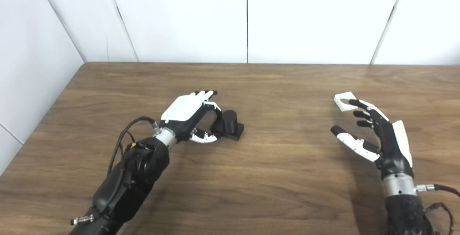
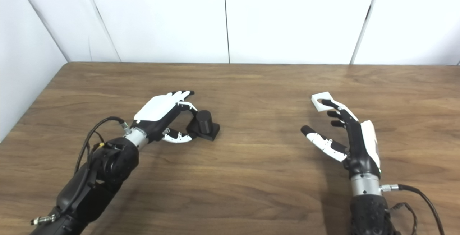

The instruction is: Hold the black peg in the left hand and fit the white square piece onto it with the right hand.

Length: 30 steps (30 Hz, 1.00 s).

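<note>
The black peg (image 1: 229, 123), a short cylinder on a square black base, stands on the wooden table (image 1: 273, 170) left of centre. My left hand (image 1: 190, 114) is part shut on it, gripping the left corner of its base between index finger and thumb. The white square piece (image 1: 345, 101) with a hole lies flat on the table at the right. My right hand (image 1: 373, 134) is open just in front of it, fingertips (image 1: 354, 102) over its near edge, thumb spread to the left. Both also show in the right eye view: the peg (image 2: 205, 121) and the piece (image 2: 322, 101).
White wall panels (image 1: 248, 19) stand along the table's far edge and left side. Cables hang from both wrists (image 1: 124, 138).
</note>
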### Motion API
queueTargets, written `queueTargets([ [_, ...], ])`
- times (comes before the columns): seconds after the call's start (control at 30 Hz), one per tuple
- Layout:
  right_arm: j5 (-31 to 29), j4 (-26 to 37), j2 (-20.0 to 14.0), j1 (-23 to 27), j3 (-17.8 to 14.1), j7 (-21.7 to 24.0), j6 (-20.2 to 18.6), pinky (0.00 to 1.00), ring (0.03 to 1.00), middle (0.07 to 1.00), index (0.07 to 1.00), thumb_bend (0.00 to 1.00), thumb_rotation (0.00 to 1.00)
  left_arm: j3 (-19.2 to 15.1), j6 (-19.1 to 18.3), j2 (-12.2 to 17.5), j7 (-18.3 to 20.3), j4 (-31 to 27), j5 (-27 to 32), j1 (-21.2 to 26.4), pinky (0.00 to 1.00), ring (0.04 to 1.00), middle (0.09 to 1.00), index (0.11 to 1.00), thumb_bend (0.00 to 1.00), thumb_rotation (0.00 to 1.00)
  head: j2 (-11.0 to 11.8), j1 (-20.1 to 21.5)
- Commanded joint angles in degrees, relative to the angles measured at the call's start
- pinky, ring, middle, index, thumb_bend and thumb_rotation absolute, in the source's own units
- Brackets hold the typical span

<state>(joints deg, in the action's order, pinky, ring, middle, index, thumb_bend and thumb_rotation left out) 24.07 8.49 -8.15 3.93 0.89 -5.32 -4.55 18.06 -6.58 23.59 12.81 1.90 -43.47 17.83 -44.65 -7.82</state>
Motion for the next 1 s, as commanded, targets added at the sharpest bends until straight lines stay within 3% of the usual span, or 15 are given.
queueTargets([
  [0.0, 0.0, 2.4, 0.0, 1.5, -0.4, -0.5, 0.4, 0.73, 0.795, 0.857, 0.793, 0.73, 0.48, -0.2, -0.7, 1.8, -0.3, 1.3, -2.2, 1.4, 1.00, 1.000, 0.993, 0.645, 0.65, 0.15, 0.0, -0.1],
  [0.4, 0.0, 2.5, 0.1, 1.4, -0.4, -0.6, 0.6, 0.72, 0.789, 0.852, 0.788, 0.73, 0.48, -0.2, 0.0, 1.2, -1.7, 2.4, -1.4, 0.2, 1.00, 1.000, 0.989, 0.637, 0.68, 0.15, -0.1, 0.7],
  [0.5, 0.2, 2.4, 0.2, 1.5, -0.3, -0.7, 0.6, 0.72, 0.789, 0.849, 0.785, 0.73, 0.47, -0.2, 0.3, 1.3, -2.1, 2.7, -1.0, -0.1, 1.00, 1.000, 0.989, 0.637, 0.69, 0.15, 0.1, 3.2],
  [0.57, 1.1, 2.3, -0.2, 2.0, 0.0, -0.7, 0.7, 0.71, 0.792, 0.850, 0.784, 0.73, 0.46, -0.4, 0.4, 1.5, -2.4, 2.7, -0.8, -0.4, 1.00, 1.000, 0.991, 0.641, 0.69, 0.15, 0.9, 8.5],
  [0.73, 5.5, 2.6, -1.8, 3.9, 0.7, -0.5, -0.4, 0.71, 0.805, 0.854, 0.786, 0.70, 0.40, -1.1, 0.0, 2.5, -1.6, 1.8, 0.3, -1.4, 1.00, 1.000, 0.993, 0.652, 0.70, 0.13, 2.3, 15.1],
  [0.87, 8.5, 2.3, -5.2, 6.2, 1.0, 1.2, -1.3, 0.74, 0.843, 0.876, 0.804, 0.68, 0.40, -1.3, 1.3, 2.7, -2.5, 2.6, 0.9, -1.8, 1.00, 1.000, 0.989, 0.652, 0.71, 0.11, 2.9, 16.7],
  [0.97, 10.2, 2.7, -8.8, 8.9, 0.8, 3.8, -2.9, 0.70, 0.842, 0.894, 0.803, 0.70, 0.39, -1.5, 2.1, 2.5, -3.1, 3.2, 1.3, -2.0, 1.00, 1.000, 0.991, 0.649, 0.71, 0.11, 3.0, 17.0],
])
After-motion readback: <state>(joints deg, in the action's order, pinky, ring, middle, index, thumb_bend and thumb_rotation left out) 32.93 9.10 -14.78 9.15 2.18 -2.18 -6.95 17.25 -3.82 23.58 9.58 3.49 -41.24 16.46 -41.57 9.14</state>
